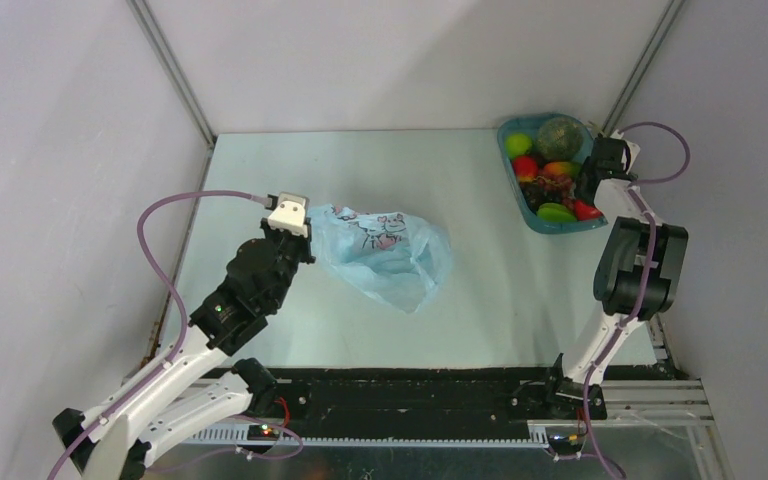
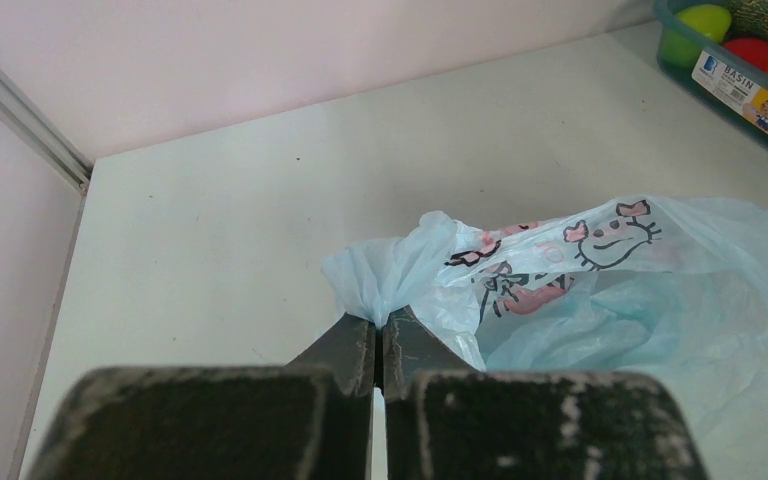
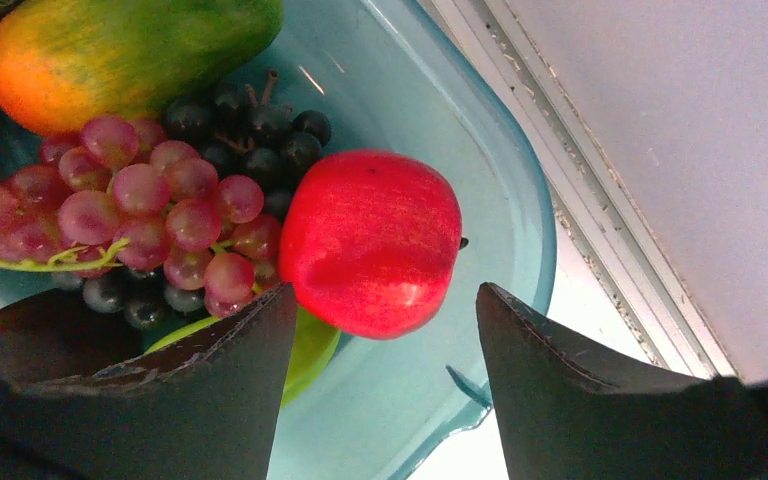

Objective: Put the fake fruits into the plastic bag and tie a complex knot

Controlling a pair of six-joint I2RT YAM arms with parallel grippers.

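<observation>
The light-blue plastic bag (image 1: 388, 252) lies on the table left of centre, with a pink and black cartoon print. My left gripper (image 1: 305, 240) is shut on a bunched edge of the bag (image 2: 390, 285) at its left end. The fake fruits sit in the teal tray (image 1: 508, 133) at the back right: a red apple (image 3: 372, 242), a grape bunch (image 3: 150, 215), an orange-green fruit (image 3: 120, 55) and a lime green fruit (image 3: 312, 350). My right gripper (image 3: 385, 300) hangs open just above the tray, with the red apple ahead of its jaws. No knot shows.
The tray (image 2: 730, 85) stands by the back right corner of the enclosure, close to the right wall and its frame post (image 1: 646, 60). White walls close the table at the back and both sides. A black rail (image 1: 410, 395) runs along the near edge.
</observation>
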